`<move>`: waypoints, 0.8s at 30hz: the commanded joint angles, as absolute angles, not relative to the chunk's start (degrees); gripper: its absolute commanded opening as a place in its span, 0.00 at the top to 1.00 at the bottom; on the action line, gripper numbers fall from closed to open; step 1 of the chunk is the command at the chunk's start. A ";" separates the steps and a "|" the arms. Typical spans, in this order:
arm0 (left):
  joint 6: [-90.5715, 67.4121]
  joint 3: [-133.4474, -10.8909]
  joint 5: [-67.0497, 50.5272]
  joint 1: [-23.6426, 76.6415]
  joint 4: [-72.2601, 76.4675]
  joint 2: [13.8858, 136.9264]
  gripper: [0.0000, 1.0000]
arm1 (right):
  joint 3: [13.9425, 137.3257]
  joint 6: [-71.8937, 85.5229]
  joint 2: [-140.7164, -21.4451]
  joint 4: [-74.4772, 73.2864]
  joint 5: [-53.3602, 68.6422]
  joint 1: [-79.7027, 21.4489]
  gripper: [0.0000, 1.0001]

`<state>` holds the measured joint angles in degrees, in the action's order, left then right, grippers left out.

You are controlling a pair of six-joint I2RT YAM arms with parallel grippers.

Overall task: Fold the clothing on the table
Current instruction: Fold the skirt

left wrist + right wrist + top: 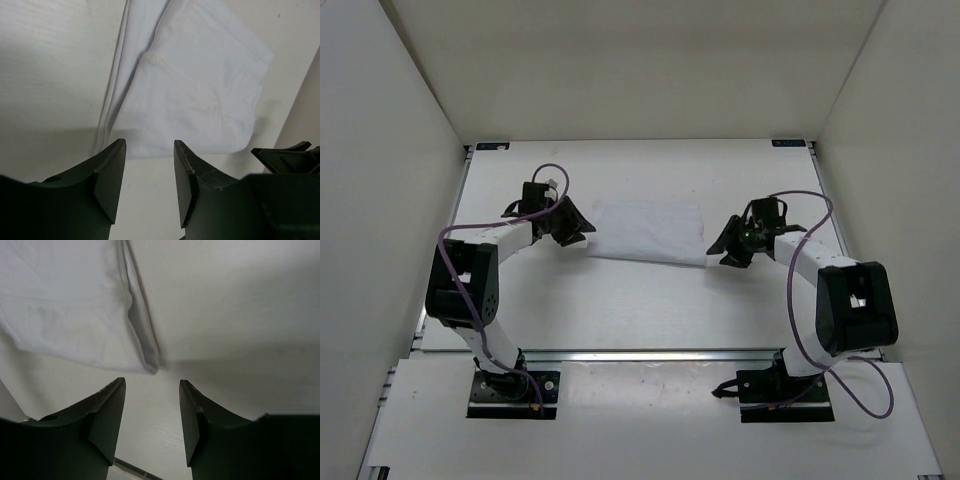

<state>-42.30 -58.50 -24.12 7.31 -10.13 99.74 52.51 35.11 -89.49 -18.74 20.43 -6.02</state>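
The clothing [648,232] lies flat on the table [620,310] as a folded white rectangle, midway between the two arms. My left gripper [582,228] stands open just off its left edge, nothing between the fingers. In the left wrist view the clothing [195,85] spreads beyond the gripper [150,145], with layered folded edges at its left. My right gripper [722,245] is open beside the right edge, also empty. From the right wrist, the clothing [65,305] shows its folded corner just ahead of the gripper [152,382].
White walls enclose the table on the left, back and right. A metal rail [650,353] runs along the near edge in front of the arm bases. Purple cables loop over both arms. The right gripper's fingers [287,152] show at the right edge of the left wrist view.
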 commanded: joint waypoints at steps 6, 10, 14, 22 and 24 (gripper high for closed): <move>-39.56 -52.81 -17.84 10.73 -10.10 94.93 0.50 | 45.60 48.19 -86.66 -2.37 13.03 -12.66 0.59; -34.39 -62.18 -17.67 10.37 -14.66 97.20 0.49 | 51.23 39.21 -90.59 -4.83 13.78 -8.46 0.62; -28.23 -79.23 -14.60 12.47 -21.95 106.84 0.56 | 60.80 32.79 -97.98 -7.90 17.75 -4.14 0.67; -23.73 -98.43 -10.64 15.55 -30.23 122.25 0.55 | 72.68 25.14 -108.72 -13.18 17.66 -6.23 0.67; -22.94 -98.79 -9.59 15.47 -30.24 123.48 0.54 | 73.47 24.26 -110.29 -12.66 17.32 -7.37 0.66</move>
